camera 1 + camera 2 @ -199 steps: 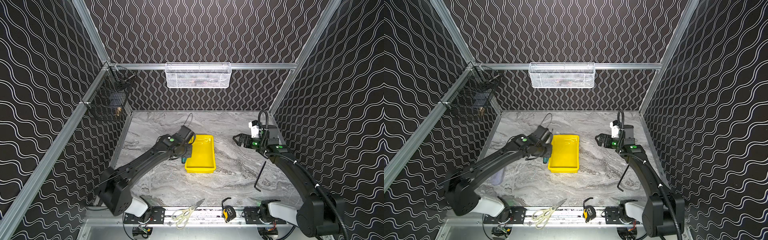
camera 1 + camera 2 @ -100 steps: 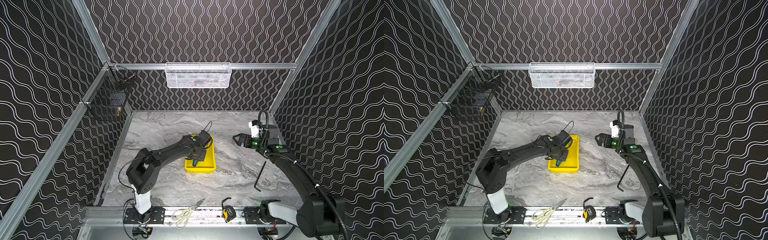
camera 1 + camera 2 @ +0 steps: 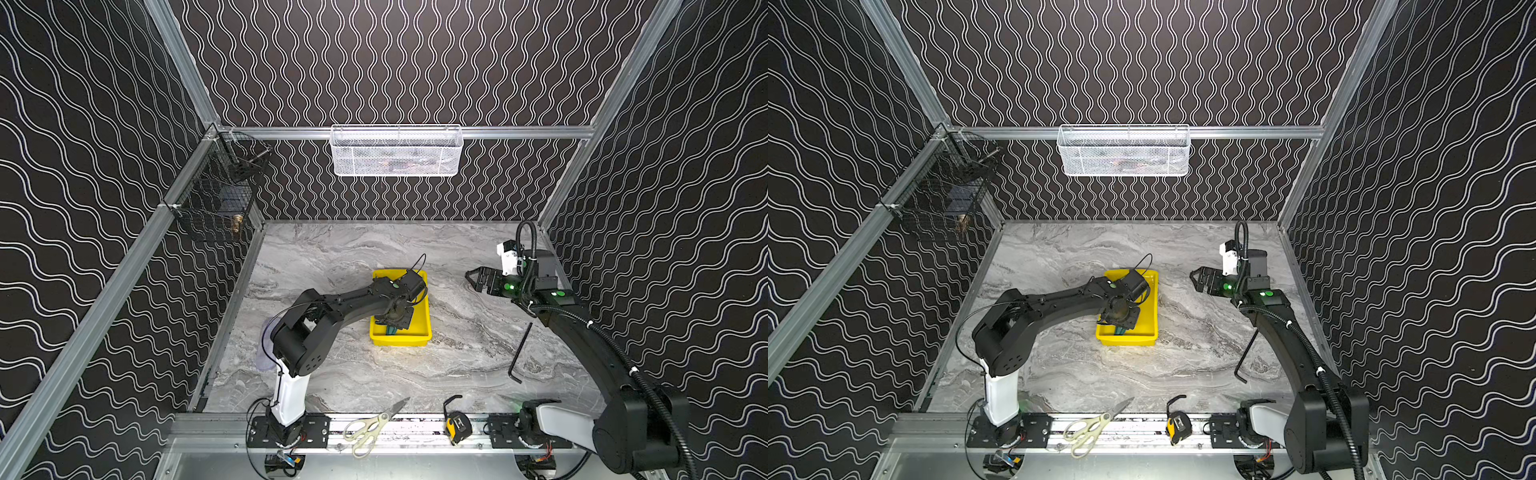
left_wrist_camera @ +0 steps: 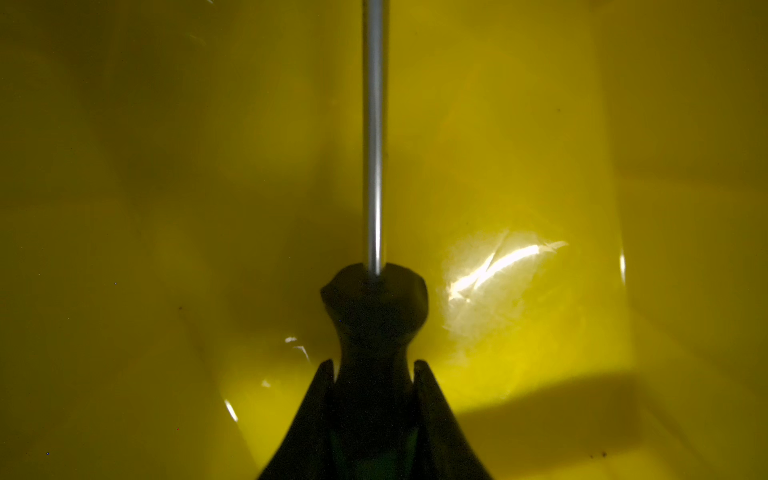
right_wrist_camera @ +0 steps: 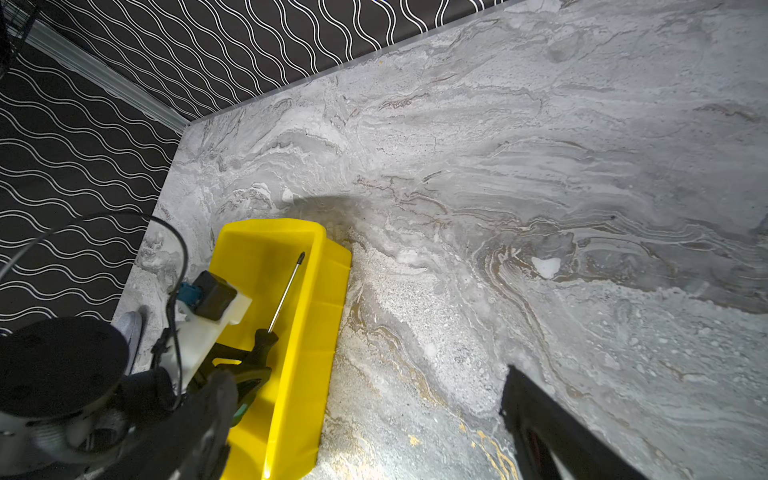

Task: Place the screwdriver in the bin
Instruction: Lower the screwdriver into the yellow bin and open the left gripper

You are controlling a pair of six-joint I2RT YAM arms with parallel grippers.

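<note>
The yellow bin [image 3: 420,332] [image 3: 1152,307] stands mid-table. My left gripper [image 3: 392,321] [image 3: 1119,319] reaches down into it and is shut on the screwdriver [image 4: 374,307]. Its dark handle sits between the jaws in the left wrist view, at the left gripper [image 4: 374,366]. The thin metal shaft [image 5: 286,291] runs low over the bin [image 5: 316,332] floor toward the far end. Whether it touches the floor I cannot tell. A bit of teal handle [image 3: 391,331] shows below the gripper. My right gripper [image 3: 473,277] [image 3: 1196,280] [image 5: 365,415] hovers open right of the bin, holding nothing.
A black L-shaped hex key [image 3: 519,353] lies on the right. Scissors [image 3: 374,426] and a yellow tape measure [image 3: 457,424] rest on the front rail. A white mesh basket [image 3: 397,151] hangs on the back wall, a black wire basket [image 3: 220,195] on the left wall.
My left arm swung right from beside the bin to over it, then lowered into it with the screwdriver. The right arm has not moved.
</note>
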